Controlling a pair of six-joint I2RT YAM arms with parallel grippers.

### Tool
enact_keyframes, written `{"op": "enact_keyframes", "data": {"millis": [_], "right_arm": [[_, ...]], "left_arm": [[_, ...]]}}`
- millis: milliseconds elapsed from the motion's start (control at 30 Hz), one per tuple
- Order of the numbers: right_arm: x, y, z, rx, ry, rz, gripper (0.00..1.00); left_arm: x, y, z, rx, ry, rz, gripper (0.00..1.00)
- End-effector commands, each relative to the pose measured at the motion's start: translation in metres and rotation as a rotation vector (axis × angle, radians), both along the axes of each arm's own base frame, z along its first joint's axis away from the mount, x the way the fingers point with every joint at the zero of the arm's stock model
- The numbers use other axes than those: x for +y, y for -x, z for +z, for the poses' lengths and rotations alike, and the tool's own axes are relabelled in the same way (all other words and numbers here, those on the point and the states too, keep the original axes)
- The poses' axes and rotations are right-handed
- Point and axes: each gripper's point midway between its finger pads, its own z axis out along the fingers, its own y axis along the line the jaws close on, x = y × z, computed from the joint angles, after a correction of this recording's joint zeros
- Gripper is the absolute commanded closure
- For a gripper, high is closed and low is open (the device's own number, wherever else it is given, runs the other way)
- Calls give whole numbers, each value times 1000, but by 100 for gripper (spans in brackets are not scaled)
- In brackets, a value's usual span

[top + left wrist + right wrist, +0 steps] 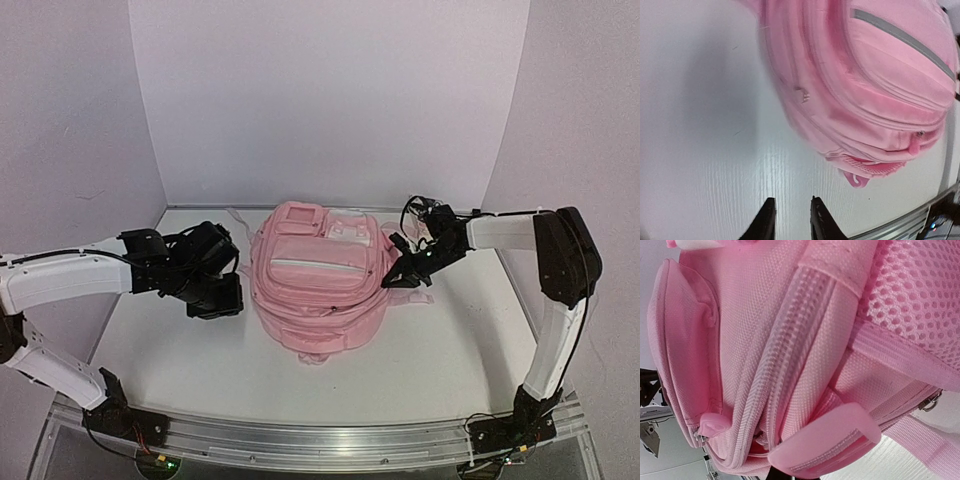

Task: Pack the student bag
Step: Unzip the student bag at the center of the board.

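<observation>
The student bag is a soft pink backpack lying in the middle of the white table, its grey reflective strip showing in the left wrist view. My left gripper hovers just left of the bag, apart from it. In its own view the left gripper is open over bare table with nothing between the fingers. My right gripper presses against the bag's right side. Up close, a pink pull tab beside the zip covers the right gripper, which looks shut on that tab.
White walls close the table in at the back and on both sides. An aluminium rail runs along the near edge, and the rail also shows in the left wrist view. A loose pink strap trails behind the bag.
</observation>
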Motion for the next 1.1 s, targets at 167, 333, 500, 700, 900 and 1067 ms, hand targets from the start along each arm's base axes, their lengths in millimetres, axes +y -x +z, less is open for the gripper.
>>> {"op": "enact_keyframes", "data": {"millis": [167, 333, 500, 700, 900, 1067], "right_arm": [[2, 8, 11, -12, 13, 24, 100], [4, 10, 16, -15, 1, 28, 100], [5, 13, 18, -10, -5, 29, 100], [6, 12, 18, -11, -6, 27, 100], [6, 10, 18, -10, -6, 26, 100], [6, 9, 17, -10, -4, 25, 100]], "left_arm": [[-135, -21, 39, -55, 196, -342, 49], [-168, -29, 22, -5, 160, -410, 53], [-188, -29, 9, 40, 152, -476, 58], [-197, -24, -8, 87, 125, -520, 62], [-199, -13, -23, 133, 87, -579, 60], [-188, -10, -25, 138, 41, -587, 64]]}}
